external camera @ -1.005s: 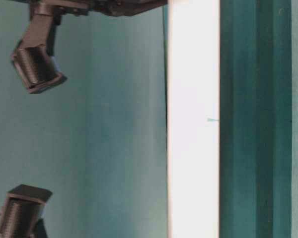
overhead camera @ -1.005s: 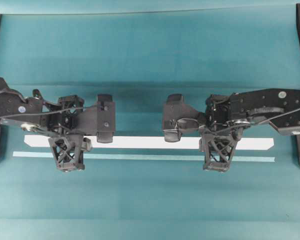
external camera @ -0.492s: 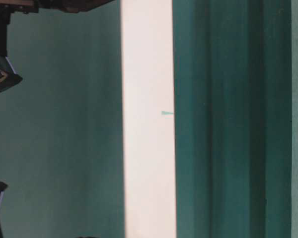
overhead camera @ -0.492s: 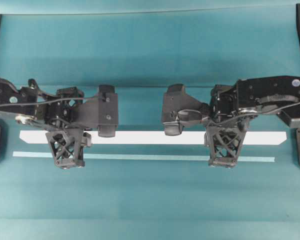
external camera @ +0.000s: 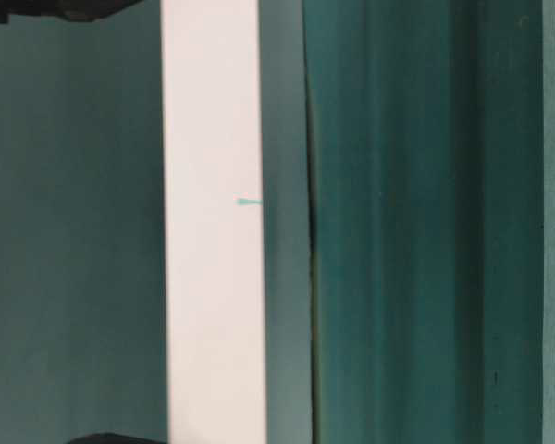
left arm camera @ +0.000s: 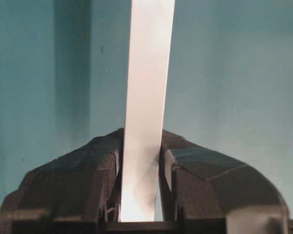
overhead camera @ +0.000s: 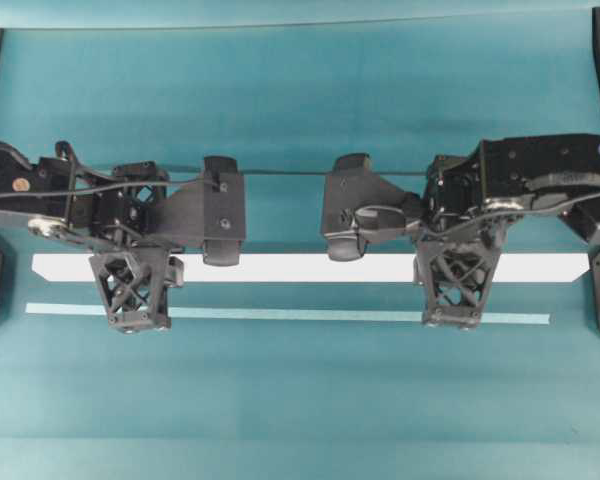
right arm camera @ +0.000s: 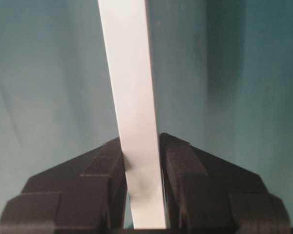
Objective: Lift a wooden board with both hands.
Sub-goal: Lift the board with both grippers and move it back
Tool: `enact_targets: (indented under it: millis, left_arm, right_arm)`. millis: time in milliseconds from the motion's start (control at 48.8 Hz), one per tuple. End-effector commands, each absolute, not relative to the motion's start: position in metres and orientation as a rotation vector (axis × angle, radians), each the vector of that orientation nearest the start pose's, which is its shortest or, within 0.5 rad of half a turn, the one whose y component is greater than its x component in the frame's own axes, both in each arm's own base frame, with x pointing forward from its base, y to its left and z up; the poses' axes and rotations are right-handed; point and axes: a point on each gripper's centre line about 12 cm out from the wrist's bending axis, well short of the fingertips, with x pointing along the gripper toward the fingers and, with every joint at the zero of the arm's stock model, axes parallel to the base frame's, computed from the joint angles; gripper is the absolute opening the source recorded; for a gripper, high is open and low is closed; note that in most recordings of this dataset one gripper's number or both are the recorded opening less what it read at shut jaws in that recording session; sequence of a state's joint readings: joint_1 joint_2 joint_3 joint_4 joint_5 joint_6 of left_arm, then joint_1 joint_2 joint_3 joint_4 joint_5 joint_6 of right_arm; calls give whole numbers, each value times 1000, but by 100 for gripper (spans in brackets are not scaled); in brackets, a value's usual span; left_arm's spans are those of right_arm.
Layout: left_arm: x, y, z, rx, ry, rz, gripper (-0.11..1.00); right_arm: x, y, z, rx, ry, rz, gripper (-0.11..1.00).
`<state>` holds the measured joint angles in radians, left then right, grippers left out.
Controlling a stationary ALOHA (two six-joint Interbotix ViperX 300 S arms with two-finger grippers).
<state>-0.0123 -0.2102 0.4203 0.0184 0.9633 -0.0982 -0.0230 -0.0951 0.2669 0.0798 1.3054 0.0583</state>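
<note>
Already clear of the counter (overhead camera: 300, 400): wooden board (overhead camera: 310, 267) held level across the overhead view, one end by the left arm, the other by the right. Higher than a second ago, judging by its drift away from the pale tape strip (overhead camera: 290, 314) (which lies flat on the counter where it was) and by its wider span in the overhead view. Same story in the table-level view, with the board (external camera: 213, 240) now further left in frame and a shaded gap showing beside it.

Left gripper (left arm camera: 140, 161): fingers (left arm camera: 95, 170) narrow, clamped on the board's two faces, plank running straight up between them. Right gripper (right arm camera: 141, 156): fingers (right arm camera: 185, 165) likewise pinched tight on the board, no gap visible either side. From above, left gripper (overhead camera: 132, 290) and right gripper (overhead camera: 455, 285) well apart, each near its own end of the plank.

Lift under way and probably most of the way done, then. Both ends up together, no visible tilt along the length. Main hazard from here: one arm outpacing the other and twisting the plank in the grip, or slip at thin contact faces.
</note>
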Motion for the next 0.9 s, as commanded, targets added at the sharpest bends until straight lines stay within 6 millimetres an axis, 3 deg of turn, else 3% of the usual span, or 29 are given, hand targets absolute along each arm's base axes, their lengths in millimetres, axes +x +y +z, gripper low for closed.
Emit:
enact_targets:
  millis: [0,595,882]
  left_arm:
    - [344,0,300,-62,1054,54,17]
    - [343,3,349,-64,1052,62,17]
    - [342,3,376,-46,1050,54,17]
  right_arm:
    - [347,-2,285,154,1402,-21,22]
    - [349,-7,329,178,1391,-41,22]
    - [351,-6,362,176,1379,-36,22]
